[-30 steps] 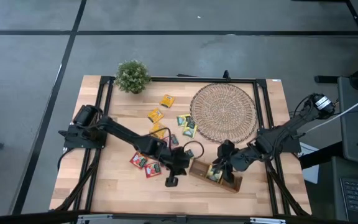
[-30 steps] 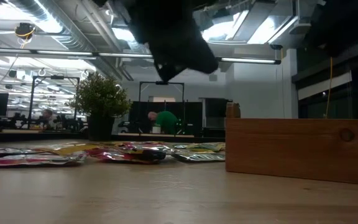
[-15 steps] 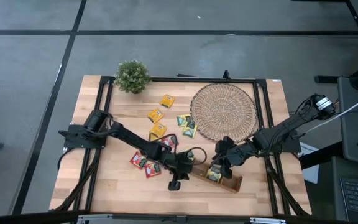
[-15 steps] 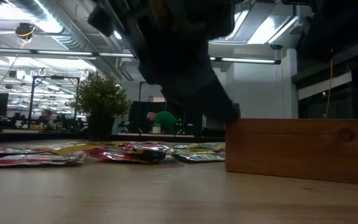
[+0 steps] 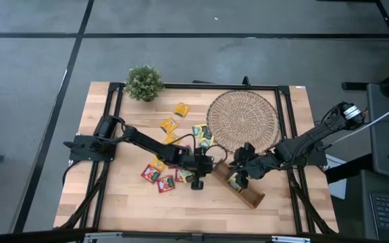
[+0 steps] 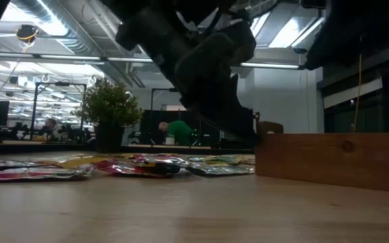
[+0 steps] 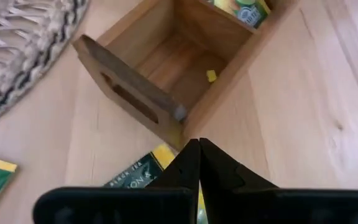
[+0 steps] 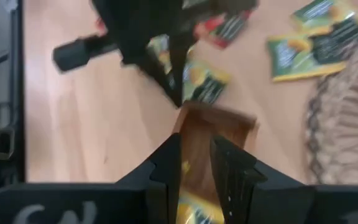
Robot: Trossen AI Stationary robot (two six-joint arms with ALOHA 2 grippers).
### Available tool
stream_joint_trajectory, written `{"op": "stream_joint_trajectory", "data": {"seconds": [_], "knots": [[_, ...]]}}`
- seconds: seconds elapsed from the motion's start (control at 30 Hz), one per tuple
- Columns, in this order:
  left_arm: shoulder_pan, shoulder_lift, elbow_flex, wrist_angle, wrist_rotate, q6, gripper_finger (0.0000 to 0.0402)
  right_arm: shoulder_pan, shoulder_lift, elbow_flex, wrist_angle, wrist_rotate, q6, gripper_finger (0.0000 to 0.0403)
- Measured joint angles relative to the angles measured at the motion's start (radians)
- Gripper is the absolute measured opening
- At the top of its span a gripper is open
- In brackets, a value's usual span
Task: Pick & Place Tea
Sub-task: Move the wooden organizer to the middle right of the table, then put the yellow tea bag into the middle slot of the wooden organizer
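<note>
Wooden tray (image 7: 166, 74): end compartment holds small yellow scrap, next holds sachet (image 7: 244, 9). Left gripper (image 7: 199, 149) clenched, empty; right gripper (image 8: 194, 155) grip unclear.

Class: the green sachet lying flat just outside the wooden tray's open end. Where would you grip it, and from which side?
Take the green sachet by the edge away from the tray, coming from above. It lies flat, and the tray's end crowds its near edge.

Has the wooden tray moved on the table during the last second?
Yes. In the high view, the tray has turned: its left end now lies nearer the round mat than before, with both grippers at that end.
</note>
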Motion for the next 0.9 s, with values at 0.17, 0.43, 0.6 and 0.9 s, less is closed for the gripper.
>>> {"op": "stream_joint_trajectory", "data": {"seconds": [0.17, 0.43, 0.6, 0.9], "knots": [[0.01, -0.127, 0.01, -0.276, -0.084, 0.057, 0.0001, -0.072, -0.001, 0.0, 0.036, 0.02, -0.028, 0.0087], [0.125, -0.265, -0.08, -0.329, -0.102, 0.142, 0.0001, -0.262, -0.001, 0.0, 0.038, -0.022, -0.157, 0.0087], [0.283, -0.273, -0.156, -0.215, 0.037, 0.142, 0.0002, -0.38, 0.011, 0.0, 0.08, -0.131, -0.215, 0.0082], [0.457, -0.263, -0.187, -0.163, 0.243, 0.102, 0.0009, -0.487, 0.129, 0.0, 0.19, -0.303, -0.301, 0.0007]]}}
